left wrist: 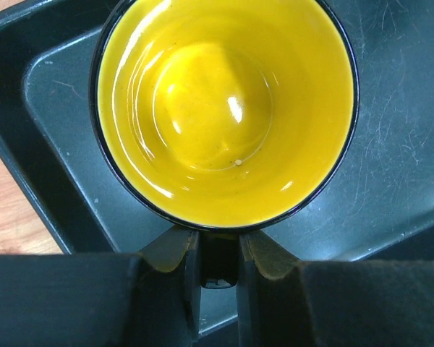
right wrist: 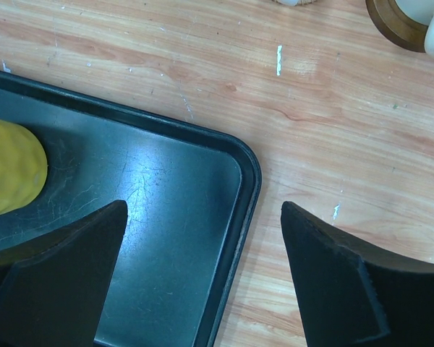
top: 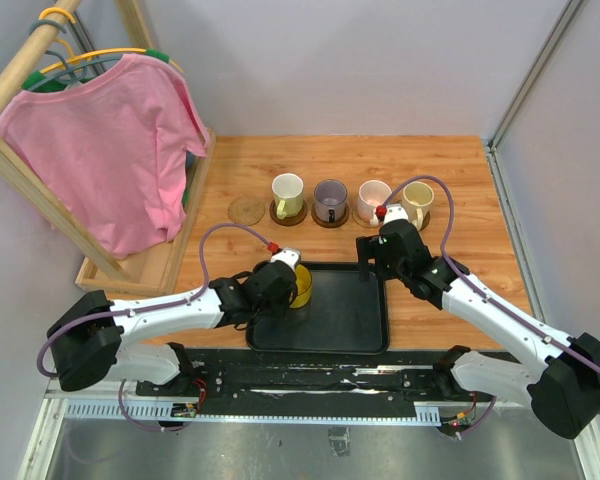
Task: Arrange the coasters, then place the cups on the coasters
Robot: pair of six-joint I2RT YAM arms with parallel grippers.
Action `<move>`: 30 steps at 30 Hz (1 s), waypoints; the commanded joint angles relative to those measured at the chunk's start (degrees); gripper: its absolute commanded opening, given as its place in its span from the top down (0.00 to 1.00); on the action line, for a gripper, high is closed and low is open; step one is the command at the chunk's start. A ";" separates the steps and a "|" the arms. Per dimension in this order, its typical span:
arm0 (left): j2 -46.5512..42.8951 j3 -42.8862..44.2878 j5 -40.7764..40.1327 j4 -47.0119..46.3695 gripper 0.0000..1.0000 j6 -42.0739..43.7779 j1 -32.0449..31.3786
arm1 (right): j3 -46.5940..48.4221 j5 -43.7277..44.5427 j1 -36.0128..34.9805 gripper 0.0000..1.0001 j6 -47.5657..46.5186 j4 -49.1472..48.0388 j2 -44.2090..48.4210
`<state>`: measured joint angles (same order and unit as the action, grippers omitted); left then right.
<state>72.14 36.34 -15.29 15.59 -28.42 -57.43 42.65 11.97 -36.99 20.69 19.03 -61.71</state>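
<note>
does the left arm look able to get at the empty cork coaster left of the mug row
Probably yes: the cork coaster lies bare beyond the far left corner of the tray, with only open table between it and the left end effector, which grips the handle of the yellow mug.

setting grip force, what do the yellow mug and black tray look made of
The yellow mug: probably glazed ceramic, glossy, with sharp light reflections inside. The black tray: likely plastic, duller sheen, with many fine pale scratches.
</note>
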 commanded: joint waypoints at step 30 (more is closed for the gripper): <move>-8.24 11.17 -17.68 5.89 0.99 8.10 14.59 | -0.70 3.37 0.17 0.12 -1.81 -1.41 3.19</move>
<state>66.98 48.29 -32.10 28.40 -23.51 -50.04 42.65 13.15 -36.99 19.62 18.24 -60.20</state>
